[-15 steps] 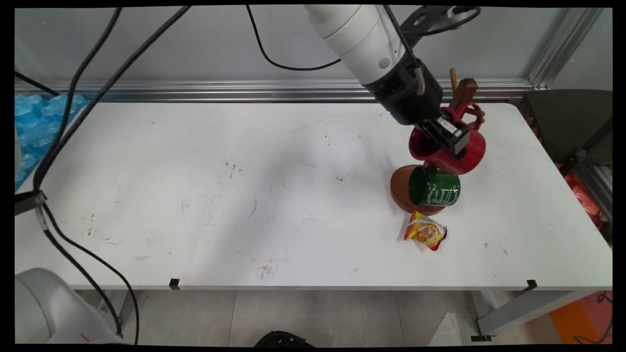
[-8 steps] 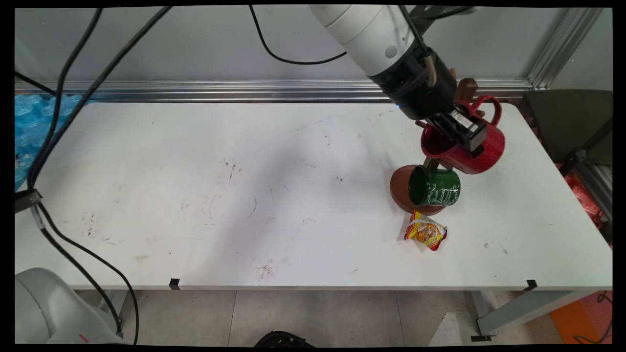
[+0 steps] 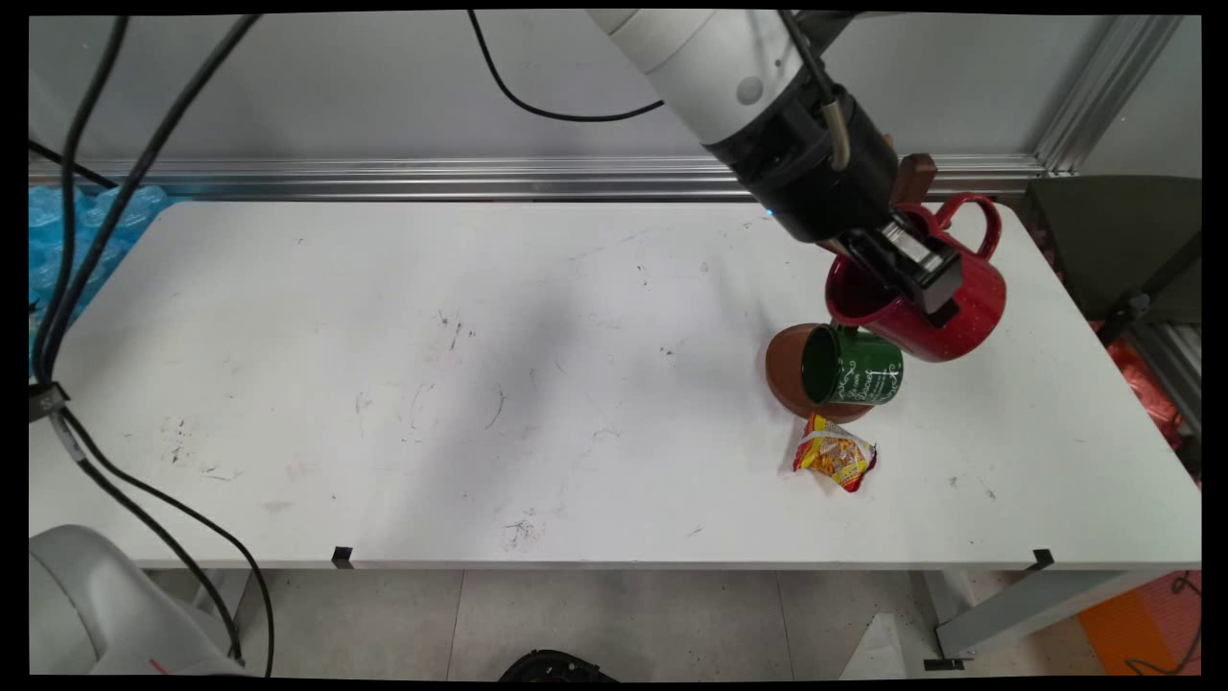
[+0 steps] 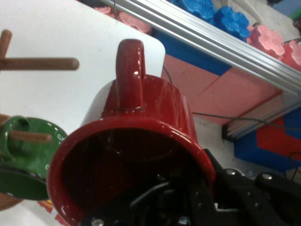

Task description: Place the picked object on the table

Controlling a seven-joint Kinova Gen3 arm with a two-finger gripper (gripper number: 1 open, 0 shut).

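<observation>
a: at the claw [image 3: 923, 278] we see the black fingers clamped on the wall of a red mug [image 3: 964, 305], one finger inside the rim and one outside. in the hand view the mug [image 4: 141, 141] fills the centre, its mouth facing the camera and its handle pointing up in that picture.

b: where does the mug sit relative to the table?

a: we see it held tilted above the white table [image 3: 384, 384], over the far right part, with its mouth turned toward the picture's left and its handle up and to the right. just below and left of it a green mug [image 3: 854, 367] hangs on a wooden peg, its mouth also facing left.

b: and around that?

a: we note a brown round base [image 3: 782, 369] behind the green mug, part of a wooden mug rack [image 3: 913, 178] whose top shows behind the claw. a yellow and red snack packet [image 3: 833, 453] lies on the table just in front of the base. black cables [image 3: 125, 211] hang at the left.
</observation>
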